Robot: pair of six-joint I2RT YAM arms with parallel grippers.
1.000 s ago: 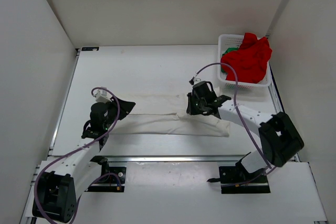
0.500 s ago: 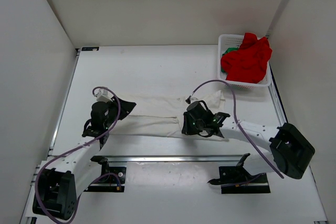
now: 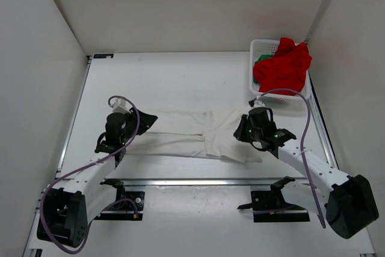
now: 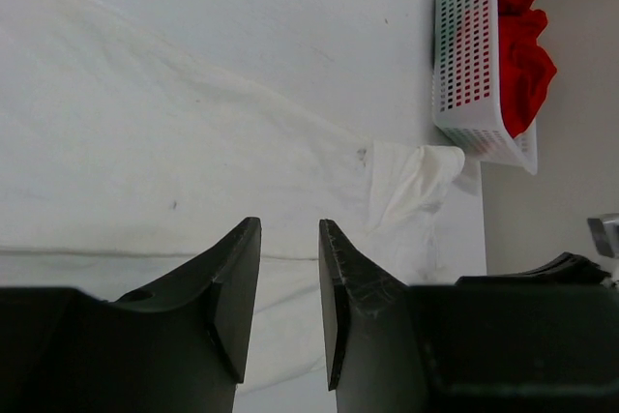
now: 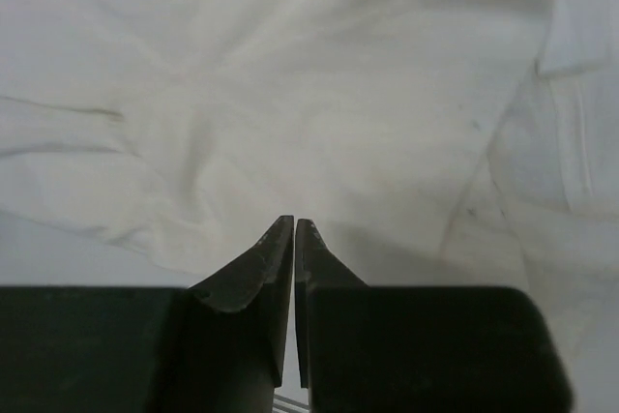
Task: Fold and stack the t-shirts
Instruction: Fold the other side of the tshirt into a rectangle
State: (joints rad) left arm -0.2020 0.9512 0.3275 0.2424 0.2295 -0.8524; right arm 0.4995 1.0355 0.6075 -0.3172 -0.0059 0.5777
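- You have one cream-white pair of trousers lying across the middle of the frame, its long axis running left to right.
- One white plastic mesh basket at upper right holds one red garment and one green garment.
- Left gripper, at the trousers' left end: fingers narrowly parted, gripping nothing.
- Right gripper, over the right end: fingers pressed together, no cloth visibly between them.

Low in its wrist view, the left gripper had its jaws slightly parted, while the right gripper had its jaws nearly touching.
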